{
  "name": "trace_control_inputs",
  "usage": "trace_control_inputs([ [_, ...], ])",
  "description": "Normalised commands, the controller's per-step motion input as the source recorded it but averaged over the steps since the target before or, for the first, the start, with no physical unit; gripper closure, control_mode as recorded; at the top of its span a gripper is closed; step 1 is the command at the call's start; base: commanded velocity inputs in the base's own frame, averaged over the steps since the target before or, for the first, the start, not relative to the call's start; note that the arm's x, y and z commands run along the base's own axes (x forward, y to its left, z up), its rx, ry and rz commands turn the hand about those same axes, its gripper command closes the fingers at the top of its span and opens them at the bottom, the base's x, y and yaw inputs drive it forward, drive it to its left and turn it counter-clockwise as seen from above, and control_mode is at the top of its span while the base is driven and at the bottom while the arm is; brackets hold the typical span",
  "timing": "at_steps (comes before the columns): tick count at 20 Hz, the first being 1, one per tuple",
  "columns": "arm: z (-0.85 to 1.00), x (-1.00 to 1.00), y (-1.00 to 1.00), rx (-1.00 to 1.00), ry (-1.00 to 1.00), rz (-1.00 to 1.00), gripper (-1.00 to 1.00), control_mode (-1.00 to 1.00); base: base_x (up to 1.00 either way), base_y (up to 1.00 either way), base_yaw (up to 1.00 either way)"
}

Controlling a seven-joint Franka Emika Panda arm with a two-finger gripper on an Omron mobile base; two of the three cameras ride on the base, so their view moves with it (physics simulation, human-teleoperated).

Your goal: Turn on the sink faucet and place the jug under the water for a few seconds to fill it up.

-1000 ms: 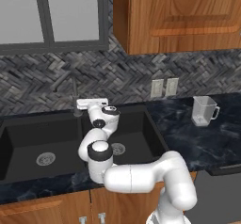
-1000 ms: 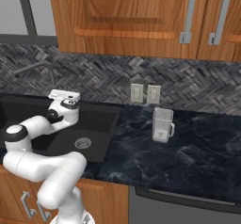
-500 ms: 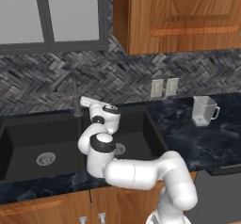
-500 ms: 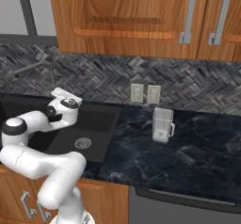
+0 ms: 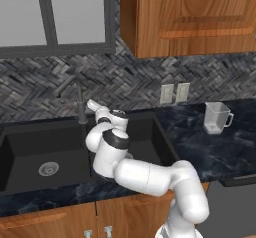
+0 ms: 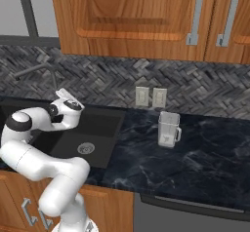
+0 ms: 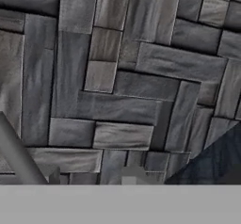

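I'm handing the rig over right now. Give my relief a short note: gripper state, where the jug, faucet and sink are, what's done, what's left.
Gripper: raised beside the faucet behind the sink, holding nothing; how far the jaws are open is unclear.
Jug: upright on the dark counter to the right of the sink, untouched.
Done: arm brought up to the faucet. No water stream visible.
Left: get the water running, fetch the jug, hold it under the spout briefly.

One jug (image 5: 217, 117), one sink faucet (image 5: 79, 100), two wall outlets (image 5: 175, 93) and two silver drains (image 5: 48, 169) are being counted.
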Motion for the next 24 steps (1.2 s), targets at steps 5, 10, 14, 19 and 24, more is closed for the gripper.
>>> trace_control_inputs([
  [5, -0.04, 0.11, -1.0, 0.22, 0.07, -0.1, 1.0, -1.0, 0.0, 0.0, 0.0],
  [10, -0.07, 0.06, -1.0, 0.21, 0.07, -0.09, 1.0, -1.0, 0.0, 0.0, 0.0],
  [14, -0.04, 0.0, -0.76, 0.19, 0.1, -0.02, 1.0, -1.0, 0.0, 0.0, 0.0],
  [19, -0.09, 0.0, -0.13, 0.03, 0.05, 0.0, -1.0, -1.0, 0.0, 0.0, 0.0],
  [24, 0.16, -0.25, -0.23, 0.0, 0.0, 0.0, -1.0, -1.0, 0.0, 0.0, 0.0],
])
